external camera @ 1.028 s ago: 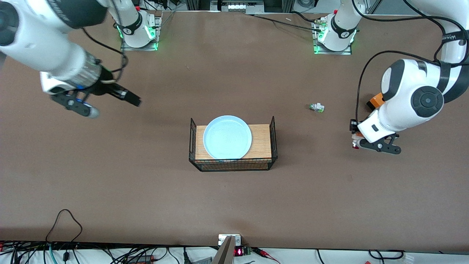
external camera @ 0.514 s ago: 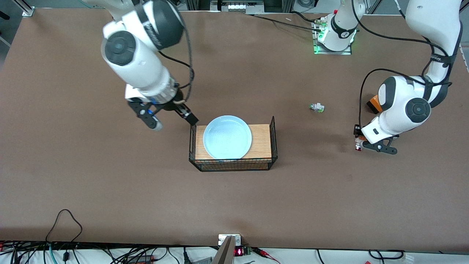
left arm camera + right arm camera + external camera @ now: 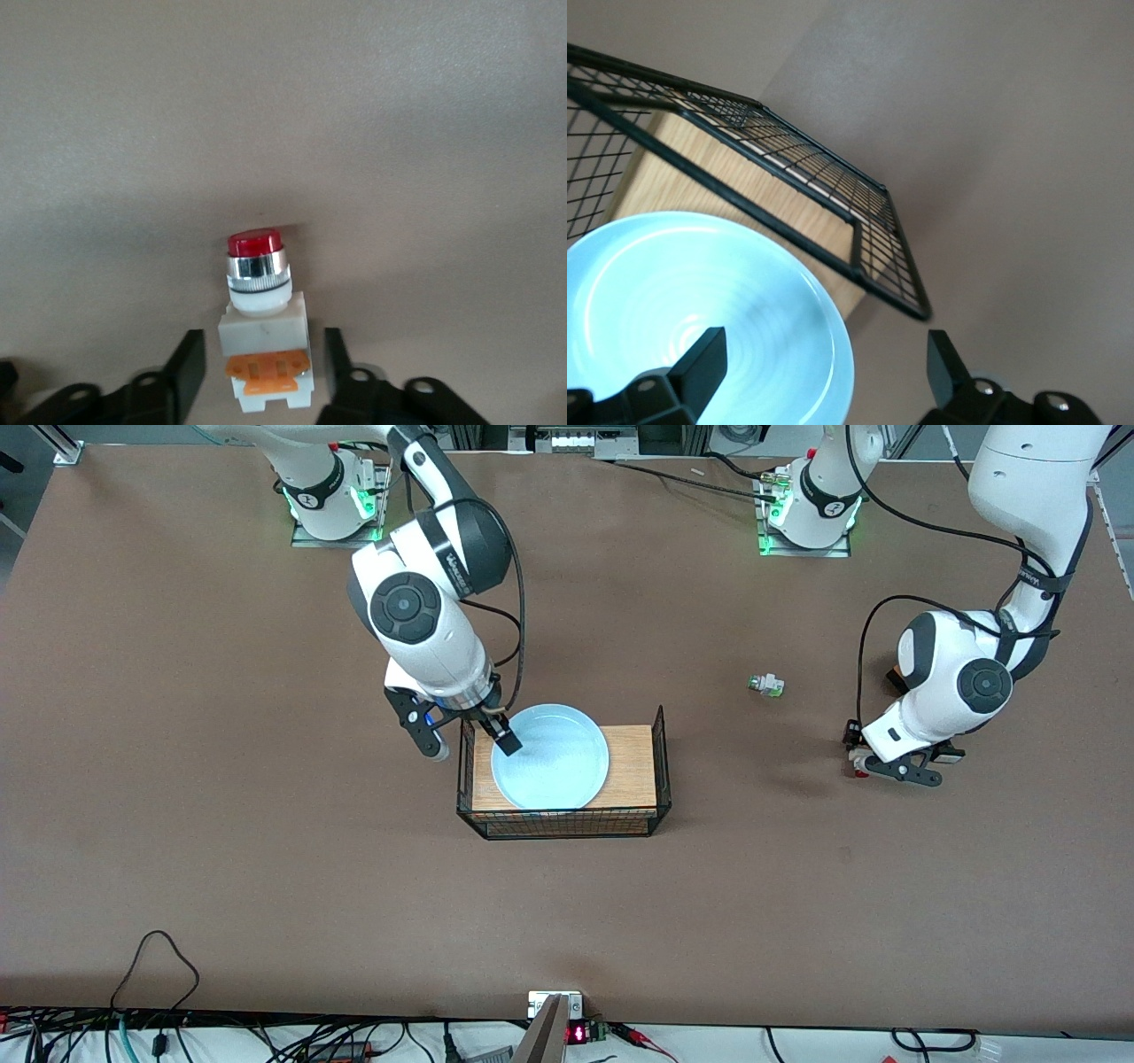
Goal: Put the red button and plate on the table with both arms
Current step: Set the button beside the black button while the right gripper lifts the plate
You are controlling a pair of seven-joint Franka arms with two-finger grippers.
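Observation:
The red button (image 3: 259, 301) lies on the brown table (image 3: 266, 868) toward the left arm's end, also seen as the button (image 3: 856, 762) under the arm. My left gripper (image 3: 261, 347) is low over it and open, with a gap between each finger and the button's white body. The light blue plate (image 3: 554, 766) rests on the wood-topped wire stand (image 3: 633, 771). My right gripper (image 3: 471, 744) is open and straddles the rim of the plate (image 3: 700, 301). One finger hangs over the plate, the other outside the rim.
A small white-and-green part (image 3: 766, 685) lies on the table between the stand and the left arm. The stand's black wire end walls (image 3: 833, 190) rise at both ends of the plate. Cables run along the table edge nearest the camera.
The right arm swung from its end of the table to the plate's rim. The left gripper sank toward the table and opened off the button.

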